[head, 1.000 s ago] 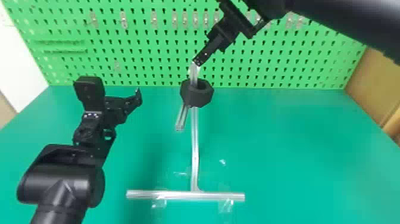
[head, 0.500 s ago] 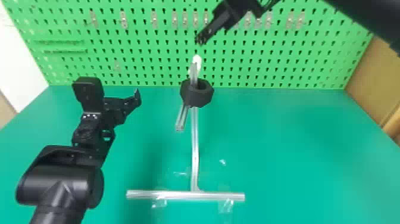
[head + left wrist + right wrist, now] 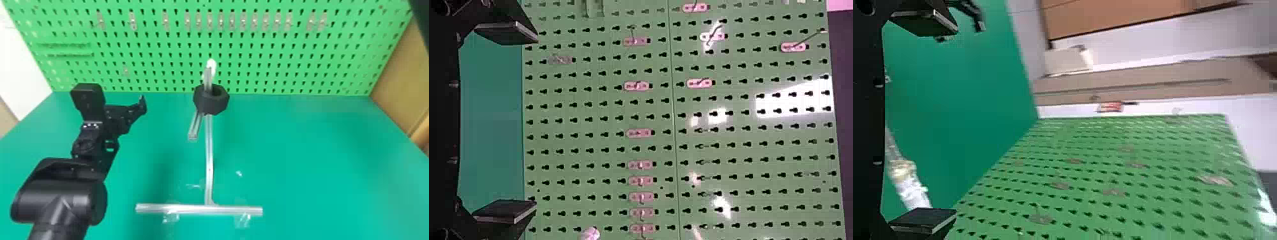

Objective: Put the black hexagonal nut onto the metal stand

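The black hexagonal nut (image 3: pixel 211 99) sits around the upper part of the metal stand (image 3: pixel 209 153), whose top end rises out of the nut's hole; nothing holds the nut. To the left of the stand my left gripper (image 3: pixel 124 99) is parked, apart from both. In the left wrist view the left gripper (image 3: pixel 506 122) has its fingers wide apart with nothing between them. My right gripper (image 3: pixel 928 122) stands open in the right wrist view, nothing gripped, with part of the stand (image 3: pixel 908 187) seen beyond it.
A green pegboard (image 3: pixel 153 54) with several small hooks stands upright behind the green table (image 3: pixel 303 166). The stand's foot bar (image 3: pixel 198 209) lies across the table near the front, with clear tape at it. A brown box-like surface (image 3: pixel 395 83) borders the right side.
My right arm has pulled away from the stand's top, up and to the right, out to the upper right corner of the head view. The nut and stand have stayed put; the left arm has shifted slightly left.
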You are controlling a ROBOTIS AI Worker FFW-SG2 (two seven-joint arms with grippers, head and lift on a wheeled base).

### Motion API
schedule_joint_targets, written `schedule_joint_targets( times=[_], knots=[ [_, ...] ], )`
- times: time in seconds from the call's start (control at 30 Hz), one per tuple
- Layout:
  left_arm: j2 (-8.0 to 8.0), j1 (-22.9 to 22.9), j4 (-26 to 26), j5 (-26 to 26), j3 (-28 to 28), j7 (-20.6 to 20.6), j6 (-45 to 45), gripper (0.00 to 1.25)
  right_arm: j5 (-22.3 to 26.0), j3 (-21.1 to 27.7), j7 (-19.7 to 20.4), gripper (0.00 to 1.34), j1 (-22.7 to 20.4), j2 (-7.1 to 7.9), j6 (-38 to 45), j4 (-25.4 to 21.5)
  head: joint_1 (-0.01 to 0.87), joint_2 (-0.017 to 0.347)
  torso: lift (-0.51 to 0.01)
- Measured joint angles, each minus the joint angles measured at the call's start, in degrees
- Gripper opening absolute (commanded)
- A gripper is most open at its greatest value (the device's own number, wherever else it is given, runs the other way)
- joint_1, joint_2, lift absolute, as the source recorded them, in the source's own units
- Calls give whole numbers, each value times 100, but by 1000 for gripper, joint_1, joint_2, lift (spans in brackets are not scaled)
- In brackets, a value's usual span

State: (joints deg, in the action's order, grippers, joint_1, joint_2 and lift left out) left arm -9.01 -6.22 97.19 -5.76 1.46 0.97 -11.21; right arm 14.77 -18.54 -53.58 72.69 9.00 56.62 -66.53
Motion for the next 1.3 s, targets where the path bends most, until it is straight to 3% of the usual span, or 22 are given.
schedule_joint_targets(
  times=[0.3,0.6,0.83,1.03,1.3],
  knots=[
    [3,46,63,-17,71,0,2,1132,20,1375,493,1266,-925,-68,-283,-463,693,81,-1],
    [4,58,89,-35,95,0,5,1132,270,2106,1347,1253,-1867,-230,-1229,-595,693,81,-1],
    [5,61,89,-63,106,0,5,1132,585,2362,2413,1256,-2706,-331,-2228,-657,693,81,-1],
    [6,61,89,-83,116,0,5,1132,444,2359,3152,1258,-3389,-380,-2851,-922,693,81,-1],
    [14,21,89,-87,115,1,5,1132,69,2241,4006,1253,-4245,-592,-3946,-1254,693,81,-1]
  ],
)
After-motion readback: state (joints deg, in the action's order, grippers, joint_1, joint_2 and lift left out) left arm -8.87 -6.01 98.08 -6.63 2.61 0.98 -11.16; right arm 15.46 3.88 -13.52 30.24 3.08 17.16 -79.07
